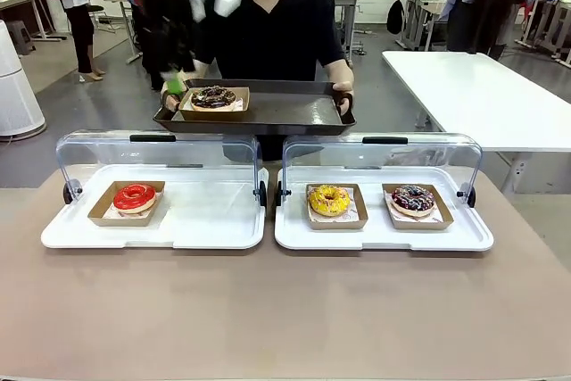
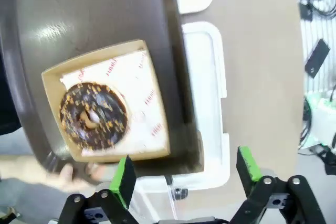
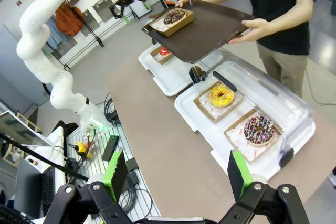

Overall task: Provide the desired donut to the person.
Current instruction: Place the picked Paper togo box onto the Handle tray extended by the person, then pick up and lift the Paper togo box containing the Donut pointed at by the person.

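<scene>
While the person holds the tray carrying 1 chocolate donut, left gripper hangs spread above it, empty; right gripper spread too.

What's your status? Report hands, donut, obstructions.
Left hand open, empty, by the tray edge. Right hand open, empty. Chocolate donut sits in its box on the person's tray. Nothing seen in the way.
</scene>
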Tool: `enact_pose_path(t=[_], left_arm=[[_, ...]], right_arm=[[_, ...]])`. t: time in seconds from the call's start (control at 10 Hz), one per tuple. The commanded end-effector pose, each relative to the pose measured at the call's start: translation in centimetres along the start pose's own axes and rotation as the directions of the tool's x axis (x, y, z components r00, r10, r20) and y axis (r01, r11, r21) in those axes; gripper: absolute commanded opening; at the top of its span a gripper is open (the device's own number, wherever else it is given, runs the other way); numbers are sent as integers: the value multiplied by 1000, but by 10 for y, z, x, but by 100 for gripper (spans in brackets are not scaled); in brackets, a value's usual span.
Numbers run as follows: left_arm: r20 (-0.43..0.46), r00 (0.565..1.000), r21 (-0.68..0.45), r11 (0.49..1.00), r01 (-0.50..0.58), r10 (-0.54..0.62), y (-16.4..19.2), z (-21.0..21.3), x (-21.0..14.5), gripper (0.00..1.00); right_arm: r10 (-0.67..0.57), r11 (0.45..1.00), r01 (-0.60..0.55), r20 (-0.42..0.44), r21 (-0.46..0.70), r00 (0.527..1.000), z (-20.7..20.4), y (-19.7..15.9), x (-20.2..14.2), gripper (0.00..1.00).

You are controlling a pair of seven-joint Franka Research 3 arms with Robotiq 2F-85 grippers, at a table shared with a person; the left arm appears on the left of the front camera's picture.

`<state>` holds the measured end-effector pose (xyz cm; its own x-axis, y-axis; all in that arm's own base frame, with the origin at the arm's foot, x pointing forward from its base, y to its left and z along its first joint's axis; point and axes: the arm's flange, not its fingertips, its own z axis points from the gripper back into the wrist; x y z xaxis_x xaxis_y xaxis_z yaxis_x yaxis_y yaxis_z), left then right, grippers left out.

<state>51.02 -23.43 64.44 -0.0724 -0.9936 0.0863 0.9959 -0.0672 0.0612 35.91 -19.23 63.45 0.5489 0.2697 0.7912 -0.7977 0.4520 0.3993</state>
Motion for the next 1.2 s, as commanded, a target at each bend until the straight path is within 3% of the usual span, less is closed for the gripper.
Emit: enact_pose_path(t=[0.0,0.2,0.4,0.9,1.1], left_arm=[[100,995,73,997,-11,4,-76,31,-80,100],[188,977,58,992,-112,99,-112,41,-146,100],[211,967,43,987,-156,144,-129,33,-179,100],[154,973,15,984,-177,172,-128,2,-183,100],[184,971,-2,987,-158,156,-128,3,-185,100]], right_arm=[[7,1000,-7,22,12,1000,-1,1,0,100],[7,1000,-7,22,12,1000,-1,1,0,100],[7,1000,-7,22,12,1000,-1,1,0,100],[7,1000,-7,22,12,1000,-1,1,0,100],[7,1000,-7,22,12,1000,-1,1,0,100]])
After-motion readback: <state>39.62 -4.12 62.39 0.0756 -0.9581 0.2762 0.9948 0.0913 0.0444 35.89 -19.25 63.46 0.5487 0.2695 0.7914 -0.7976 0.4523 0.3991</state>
